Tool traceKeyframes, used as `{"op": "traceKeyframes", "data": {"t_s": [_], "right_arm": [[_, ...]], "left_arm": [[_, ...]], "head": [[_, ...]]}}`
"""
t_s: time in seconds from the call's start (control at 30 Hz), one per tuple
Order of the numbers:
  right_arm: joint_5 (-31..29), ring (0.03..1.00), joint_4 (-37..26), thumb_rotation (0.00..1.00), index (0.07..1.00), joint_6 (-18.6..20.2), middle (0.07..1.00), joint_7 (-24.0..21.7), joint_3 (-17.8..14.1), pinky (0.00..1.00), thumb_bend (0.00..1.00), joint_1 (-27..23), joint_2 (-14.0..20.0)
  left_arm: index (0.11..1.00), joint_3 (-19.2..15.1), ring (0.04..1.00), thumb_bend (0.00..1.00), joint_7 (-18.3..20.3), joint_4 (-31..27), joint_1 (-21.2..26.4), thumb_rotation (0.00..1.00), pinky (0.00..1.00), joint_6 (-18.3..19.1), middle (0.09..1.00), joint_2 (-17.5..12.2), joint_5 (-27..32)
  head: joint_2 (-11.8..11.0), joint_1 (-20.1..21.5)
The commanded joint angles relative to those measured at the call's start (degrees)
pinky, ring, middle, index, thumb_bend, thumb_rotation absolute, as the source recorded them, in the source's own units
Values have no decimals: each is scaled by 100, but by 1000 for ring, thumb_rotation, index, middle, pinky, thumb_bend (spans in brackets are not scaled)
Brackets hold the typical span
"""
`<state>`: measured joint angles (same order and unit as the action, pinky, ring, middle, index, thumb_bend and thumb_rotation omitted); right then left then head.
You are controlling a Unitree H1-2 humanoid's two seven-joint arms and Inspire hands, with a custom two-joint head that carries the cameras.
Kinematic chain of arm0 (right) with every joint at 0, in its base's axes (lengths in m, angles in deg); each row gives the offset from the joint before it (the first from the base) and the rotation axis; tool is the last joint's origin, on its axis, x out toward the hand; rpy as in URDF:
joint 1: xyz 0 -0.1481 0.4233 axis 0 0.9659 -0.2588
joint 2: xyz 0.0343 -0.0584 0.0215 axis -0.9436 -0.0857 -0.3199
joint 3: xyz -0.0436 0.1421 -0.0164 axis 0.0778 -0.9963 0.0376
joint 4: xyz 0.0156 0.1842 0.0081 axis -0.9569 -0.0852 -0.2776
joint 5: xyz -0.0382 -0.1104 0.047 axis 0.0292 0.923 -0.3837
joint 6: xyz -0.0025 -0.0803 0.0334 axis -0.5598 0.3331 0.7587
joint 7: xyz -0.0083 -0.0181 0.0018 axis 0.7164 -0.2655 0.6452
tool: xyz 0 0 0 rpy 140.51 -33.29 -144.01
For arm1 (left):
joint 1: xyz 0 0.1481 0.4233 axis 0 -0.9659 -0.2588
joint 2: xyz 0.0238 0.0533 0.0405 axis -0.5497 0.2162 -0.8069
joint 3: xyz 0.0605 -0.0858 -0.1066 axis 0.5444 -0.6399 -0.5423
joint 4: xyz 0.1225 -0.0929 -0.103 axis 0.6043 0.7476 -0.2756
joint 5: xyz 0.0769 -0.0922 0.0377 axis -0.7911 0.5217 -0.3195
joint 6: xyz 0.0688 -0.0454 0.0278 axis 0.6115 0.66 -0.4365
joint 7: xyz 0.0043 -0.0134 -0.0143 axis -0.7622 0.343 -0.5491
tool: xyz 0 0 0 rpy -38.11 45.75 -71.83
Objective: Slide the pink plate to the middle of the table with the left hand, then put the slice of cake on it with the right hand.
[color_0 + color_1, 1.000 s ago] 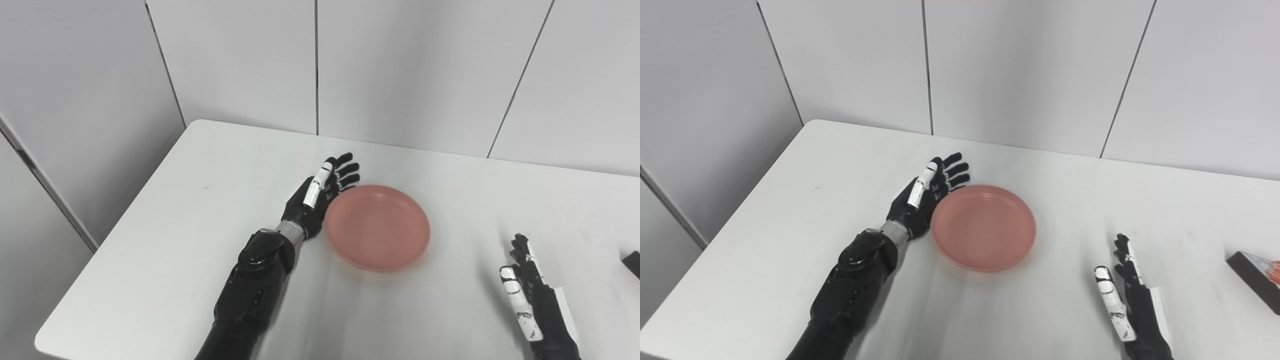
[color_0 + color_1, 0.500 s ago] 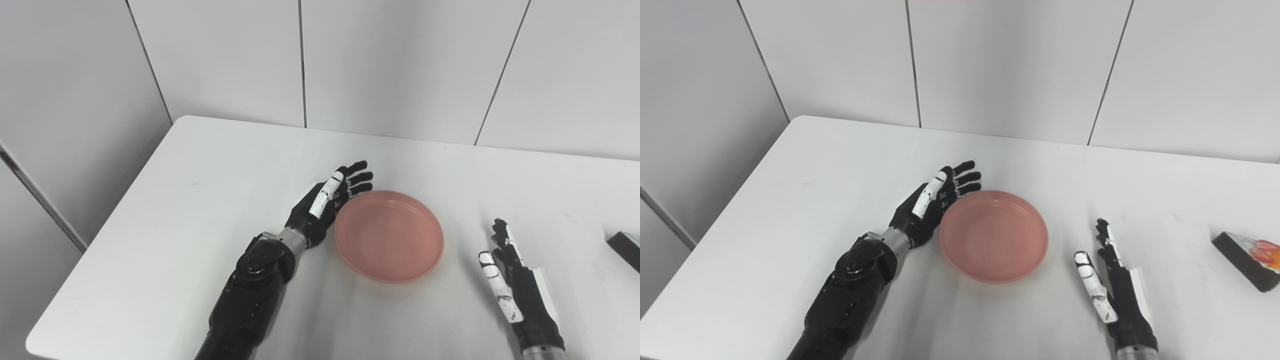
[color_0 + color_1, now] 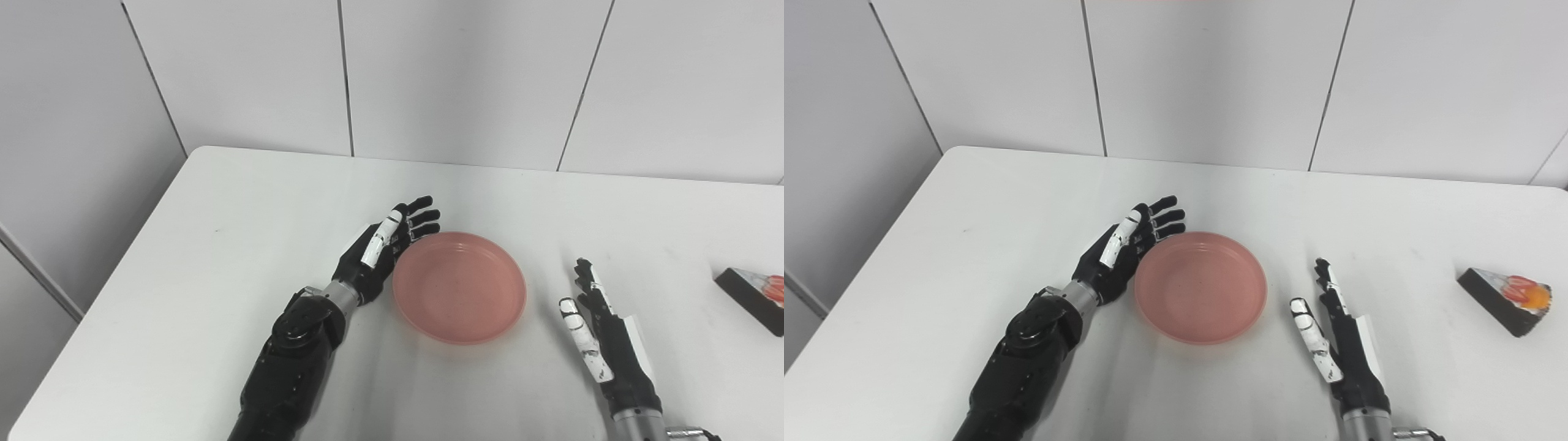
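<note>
The pink plate (image 3: pixel 1200 285) lies flat near the middle of the white table (image 3: pixel 986 202), with nothing on it. My left hand (image 3: pixel 1124 251) is open, its palm edge resting against the plate's left rim, fingers stretched toward the back. My right hand (image 3: pixel 1335 334) is open too, standing on edge just right of the plate and apart from it, holding nothing. A slice of cake (image 3: pixel 1507 297), dark with white, red and orange topping, sits at the table's right side, well right of the right hand. In the left eye view the cake (image 3: pixel 754 295) is at the picture's right edge.
White wall panels (image 3: pixel 1213 79) rise behind the table's back edge. The table's left edge (image 3: pixel 857 257) drops off beside a grey panel. Bare tabletop lies between the right hand and the cake.
The camera has swung right, bringing the cake fully into view. The left hand pushed the plate a little rightward. The right hand rose further into the picture beside the plate.
</note>
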<state>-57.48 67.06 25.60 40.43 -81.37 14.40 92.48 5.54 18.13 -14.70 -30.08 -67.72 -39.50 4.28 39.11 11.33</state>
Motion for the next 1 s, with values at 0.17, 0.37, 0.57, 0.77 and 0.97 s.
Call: {"op": "traceKeyframes", "data": {"t_s": [0.17, 0.37, 0.57, 0.77, 0.97], "right_arm": [[54, 962, -350, 1000, 988, 184, 979, 28, -4, 936, 387, -43, -96], [571, 942, -776, 1000, 959, 155, 961, 172, -36, 888, 386, -180, 5], [1372, 903, -1526, 941, 929, 781, 927, -32, -84, 846, 524, -504, 286], [1787, 833, -2092, 803, 890, 1138, 878, -276, -195, 749, 594, -795, 618], [2216, 839, -2630, 667, 899, 1468, 882, -710, -514, 750, 696, -977, 1187]], "left_arm": [[858, -7, 873, 412, 145, 328, -318, 1000, 860, 243, 876, -132, -67], [852, -115, 868, 426, 322, 438, -321, 1000, 860, 163, 869, -193, 25], [863, -203, 874, 447, 634, 828, -245, 1000, 861, -154, 878, -313, 162], [858, -347, 868, 474, 1013, 1482, -50, 1000, 854, -534, 875, -440, 304], [841, -435, 845, 489, 1310, 2124, 148, 976, 827, -908, 857, -584, 361]], "head": [[-71, 893], [-117, 1389], [-177, 1818], [-213, 2191], [-259, 2561]]}}
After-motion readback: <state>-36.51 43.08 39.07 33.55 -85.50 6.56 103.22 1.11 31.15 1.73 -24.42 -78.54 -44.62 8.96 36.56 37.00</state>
